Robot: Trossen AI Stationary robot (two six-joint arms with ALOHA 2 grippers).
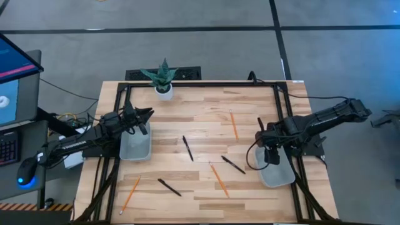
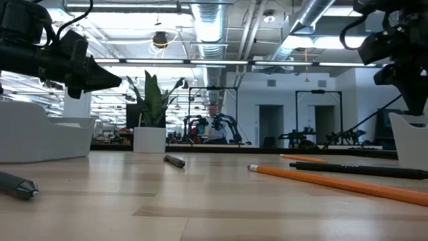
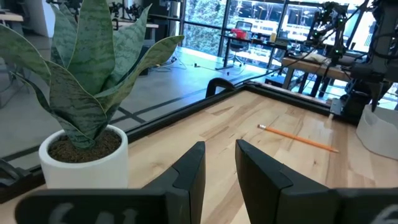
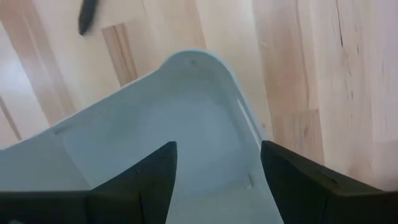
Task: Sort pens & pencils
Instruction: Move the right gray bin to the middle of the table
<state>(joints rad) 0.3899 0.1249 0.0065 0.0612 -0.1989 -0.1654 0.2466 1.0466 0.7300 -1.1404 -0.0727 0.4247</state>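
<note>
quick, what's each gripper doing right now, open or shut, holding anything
Left gripper: open a little, holding nothing, above the left bin.
Right gripper: open wide, holding nothing, above the right bin.

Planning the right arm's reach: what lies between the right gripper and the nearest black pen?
High view: the right bin's rim, a loop of black cable and bare wood between the right gripper and that pen.
</note>
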